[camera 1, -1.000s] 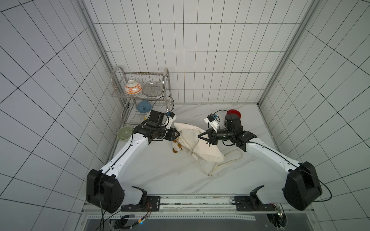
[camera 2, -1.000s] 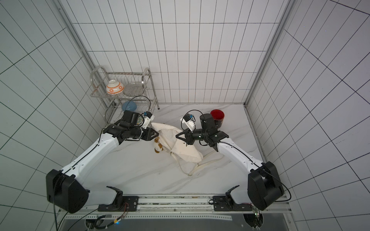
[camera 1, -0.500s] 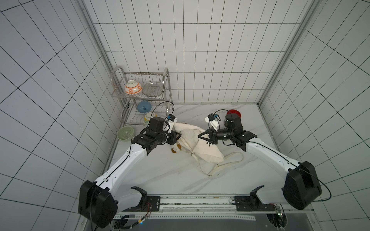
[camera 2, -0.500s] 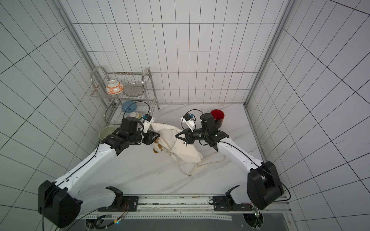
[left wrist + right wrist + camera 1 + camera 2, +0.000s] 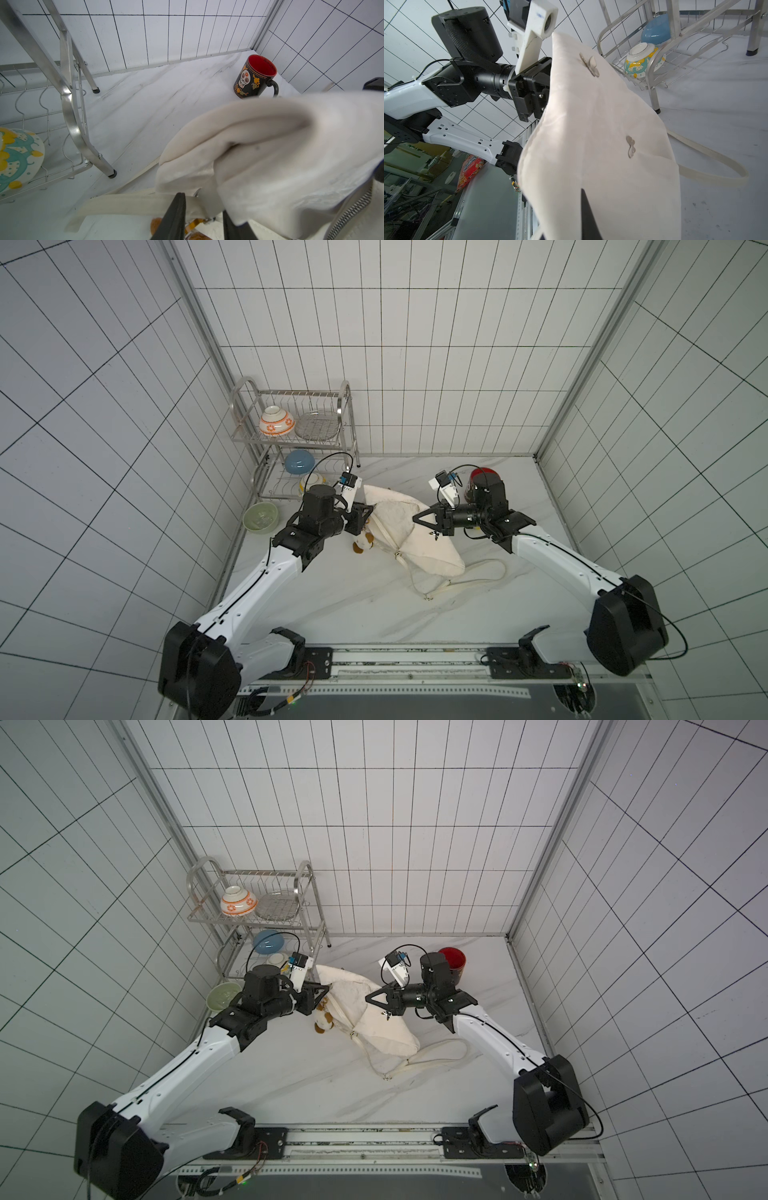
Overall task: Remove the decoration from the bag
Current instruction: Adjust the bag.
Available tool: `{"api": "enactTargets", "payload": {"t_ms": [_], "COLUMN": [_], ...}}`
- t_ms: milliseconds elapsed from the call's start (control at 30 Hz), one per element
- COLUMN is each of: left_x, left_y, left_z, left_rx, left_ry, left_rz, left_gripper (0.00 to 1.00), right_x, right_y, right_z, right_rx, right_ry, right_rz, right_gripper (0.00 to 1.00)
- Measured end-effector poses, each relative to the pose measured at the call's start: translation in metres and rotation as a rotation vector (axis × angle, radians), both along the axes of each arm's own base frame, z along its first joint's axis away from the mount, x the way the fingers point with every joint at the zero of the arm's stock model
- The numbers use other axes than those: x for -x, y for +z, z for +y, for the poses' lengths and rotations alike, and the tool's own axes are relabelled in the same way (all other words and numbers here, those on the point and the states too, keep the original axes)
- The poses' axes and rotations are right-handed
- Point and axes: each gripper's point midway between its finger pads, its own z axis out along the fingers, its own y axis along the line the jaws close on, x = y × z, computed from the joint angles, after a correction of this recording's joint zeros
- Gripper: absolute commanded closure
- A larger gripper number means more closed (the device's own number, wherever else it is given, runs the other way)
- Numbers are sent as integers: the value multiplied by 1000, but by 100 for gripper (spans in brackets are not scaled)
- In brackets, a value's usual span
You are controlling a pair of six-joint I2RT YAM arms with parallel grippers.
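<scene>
Decoration (image 5: 363,545) isn't off the bag (image 5: 432,556) yet, mid-frame — right gripper (image 5: 417,519) clamps fabric, left gripper (image 5: 368,515) by its clip — grip unclear.

Cream bag (image 5: 602,135) with 2 butterfly studs (image 5: 589,64)

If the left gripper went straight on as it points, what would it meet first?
The bag: its cream fabric sits right ahead of the left gripper. The strap crossing by the fingertips might touch first; depth is unclear.
</scene>
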Motion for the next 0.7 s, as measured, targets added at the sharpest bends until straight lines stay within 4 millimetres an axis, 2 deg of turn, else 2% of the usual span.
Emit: {"api": "enactTargets", "payload": {"t_ms": [133,267,367,500,600,700], "left_x": [-2,-4,-3,-1,6,18], "left_y": [6,5,2,-2,-4,2], "left_z": [-4,-10,-12,-10,-8,-10], "left_rx": [27,44,44,29,16,25], "left_ry": [-16,-41,-45,-44,-48,-72], "left_rz": [-25,-21,-11,9,54,112], "left_gripper": [77,96,100,100,100,100], "right_x": [1,3,3,3,-1,-8], "right_y": [0,0,0,-1,-5,-10], "right_z": [0,0,0,-1,-4,-11], "right_rx": [-3,-4,-2,2,14,35], "right_ry": [7,12,13,10,-3,-35], "right_rz": [9,12,16,20,24,20], "right_gripper": [100,100,100,100,100,100]}}
